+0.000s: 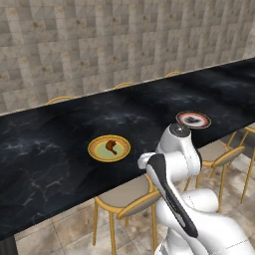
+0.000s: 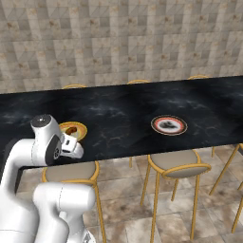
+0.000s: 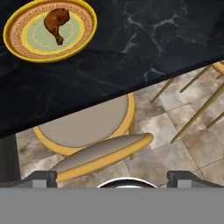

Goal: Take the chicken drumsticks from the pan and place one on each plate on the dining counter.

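A long black marble dining counter point(image 1: 60, 129) runs across both base views. On it a yellow-rimmed plate point(image 1: 109, 148) with a pale green centre holds one orange-brown chicken drumstick point(image 1: 111, 146) point(image 3: 57, 24). Further right lies a plate with a red-brown rim point(image 1: 193, 119) point(image 2: 169, 125). A dark shape sits in its white centre, too small to identify. My gripper point(image 3: 113, 177) is open and empty, its fingertips point(image 3: 46, 177) wide apart. It hangs off the counter's near edge above a stool, short of the yellow plate point(image 3: 49, 29). The pan is out of view.
Round stools with yellow metal frames and beige seats stand under the counter's near edge point(image 1: 127, 196) point(image 1: 219, 152) point(image 2: 178, 161); one is right below my hand point(image 3: 83, 122). More stool backs show behind the counter point(image 1: 60, 99). A tiled wall point(image 1: 124, 40) rises beyond.
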Robot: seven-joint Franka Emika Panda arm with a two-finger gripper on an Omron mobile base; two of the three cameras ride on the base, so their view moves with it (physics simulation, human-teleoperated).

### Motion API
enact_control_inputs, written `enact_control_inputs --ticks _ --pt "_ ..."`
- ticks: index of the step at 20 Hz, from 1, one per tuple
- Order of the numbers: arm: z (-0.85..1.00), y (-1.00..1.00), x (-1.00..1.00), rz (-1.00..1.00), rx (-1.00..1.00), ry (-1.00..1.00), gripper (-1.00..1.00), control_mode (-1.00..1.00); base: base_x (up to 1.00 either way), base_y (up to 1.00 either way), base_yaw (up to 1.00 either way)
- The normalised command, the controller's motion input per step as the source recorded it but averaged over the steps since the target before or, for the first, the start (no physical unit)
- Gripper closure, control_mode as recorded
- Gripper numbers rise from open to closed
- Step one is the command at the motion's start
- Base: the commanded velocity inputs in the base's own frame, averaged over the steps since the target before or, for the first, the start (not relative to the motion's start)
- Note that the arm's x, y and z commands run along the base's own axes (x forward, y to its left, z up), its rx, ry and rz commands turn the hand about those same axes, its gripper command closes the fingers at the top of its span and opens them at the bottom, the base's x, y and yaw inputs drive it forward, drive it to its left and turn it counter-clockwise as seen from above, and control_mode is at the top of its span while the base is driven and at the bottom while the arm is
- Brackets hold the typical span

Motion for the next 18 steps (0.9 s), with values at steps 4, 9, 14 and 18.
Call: enact_control_inputs --ticks 4,9,14,18 --pt "0.0 0.0 0.0 0.0 0.0 0.0 -1.0 1.0 -0.68 -0.04 0.0" --pt "0.0 0.0 0.0 0.0 0.0 0.0 -1.0 1.0 -0.88 -0.01 0.0" --pt "0.0 0.0 0.0 0.0 0.0 0.0 -1.0 1.0 -0.59 0.51 0.17" --pt "0.0 0.0 0.0 0.0 0.0 0.0 -1.0 1.0 -0.12 1.0 0.03"
